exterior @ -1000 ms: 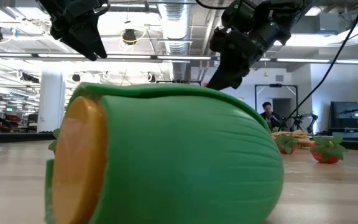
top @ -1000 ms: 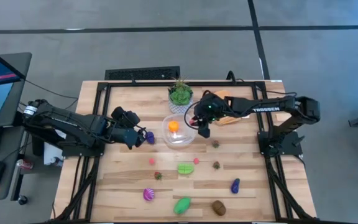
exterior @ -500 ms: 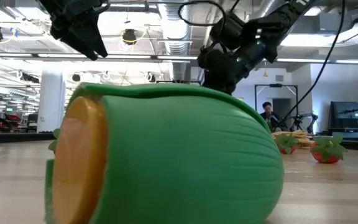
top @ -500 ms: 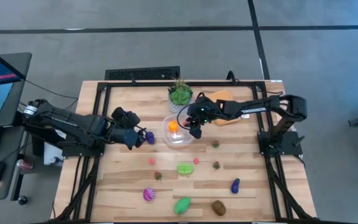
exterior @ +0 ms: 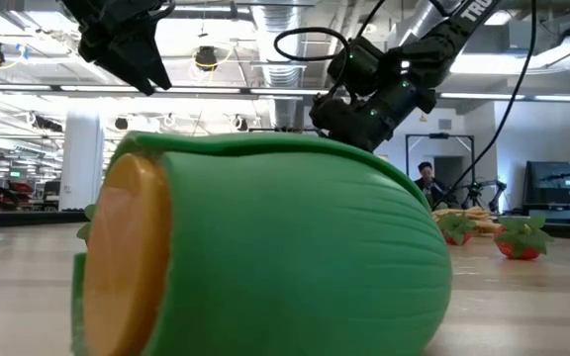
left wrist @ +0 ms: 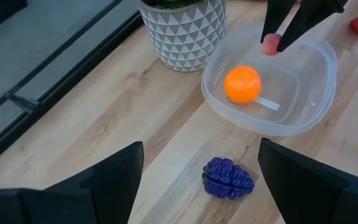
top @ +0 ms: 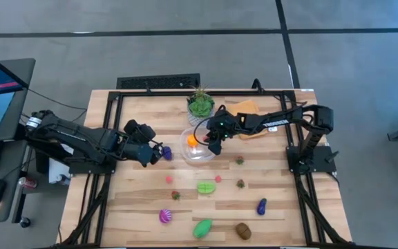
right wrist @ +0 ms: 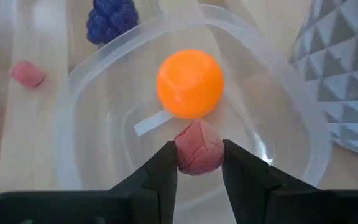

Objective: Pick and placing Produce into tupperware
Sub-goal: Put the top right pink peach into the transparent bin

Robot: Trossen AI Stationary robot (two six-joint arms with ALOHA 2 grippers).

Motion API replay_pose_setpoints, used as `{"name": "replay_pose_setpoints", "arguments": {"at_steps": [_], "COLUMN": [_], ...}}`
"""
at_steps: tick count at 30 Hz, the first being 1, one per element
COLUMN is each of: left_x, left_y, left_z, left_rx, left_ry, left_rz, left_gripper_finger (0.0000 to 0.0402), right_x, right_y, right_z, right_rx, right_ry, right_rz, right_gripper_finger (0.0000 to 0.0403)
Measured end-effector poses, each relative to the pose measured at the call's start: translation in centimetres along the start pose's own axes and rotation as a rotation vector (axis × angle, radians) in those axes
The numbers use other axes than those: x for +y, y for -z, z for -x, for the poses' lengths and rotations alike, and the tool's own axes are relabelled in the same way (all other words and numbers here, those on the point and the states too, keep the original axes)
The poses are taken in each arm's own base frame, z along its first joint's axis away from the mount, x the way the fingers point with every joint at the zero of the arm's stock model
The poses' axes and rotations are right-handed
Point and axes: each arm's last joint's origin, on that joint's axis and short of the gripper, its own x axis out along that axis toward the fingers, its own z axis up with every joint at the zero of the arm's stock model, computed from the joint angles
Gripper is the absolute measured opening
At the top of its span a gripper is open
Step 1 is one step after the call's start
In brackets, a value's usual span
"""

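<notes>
The tupperware [top: 197, 148] is a clear squarish container on the table's middle, holding an orange ball [right wrist: 189, 84]. My right gripper [right wrist: 199, 163] reaches over it from the table's right, shut on a small pink piece of produce [right wrist: 199, 153]. My left gripper [left wrist: 201, 149] stands open left of the tupperware, with a purple grape bunch [left wrist: 229, 177] lying on the wood just ahead of its fingers. More produce lies over the table's near half, such as a green piece [top: 206, 187]. My right gripper pinches the pink piece by its two opposite sides [right wrist: 182, 155] between its two fingertips. The fingers slant down from the table's right. The piece hangs over the inside of the tupperware [left wrist: 272, 81], beside the orange ball [left wrist: 242, 84].
A green plant in a white patterned pot [top: 200, 107] stands just behind the tupperware, an orange cloth [top: 247, 111] to its right. A large green and orange piece [exterior: 265, 247] fills the low view. Small pieces [top: 240, 184] and a brown one [top: 242, 229] lie nearer the front edge.
My right gripper has come down and toward the table's left, from beside the tupperware's right rim to over its inside, rolling a little and carrying the pink piece along. It has stayed shut on it.
</notes>
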Motion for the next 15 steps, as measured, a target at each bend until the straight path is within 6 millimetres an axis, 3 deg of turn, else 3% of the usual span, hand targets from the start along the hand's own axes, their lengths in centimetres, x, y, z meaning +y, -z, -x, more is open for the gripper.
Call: {"name": "replay_pose_setpoints", "arguments": {"at_steps": [15], "left_x": [-0.01], "left_y": [0.01], "left_z": [0.01], "left_rx": [0.000], "left_ry": [0.000], "left_rz": [0.004], "left_gripper_finger": [0.0306], "right_x": [-0.01], "right_y": [-0.10], "right_z": [0.11], "right_rx": [-0.008], "right_ry": [0.017], "right_rz": [-0.032], "right_gripper_finger": [0.0183]}}
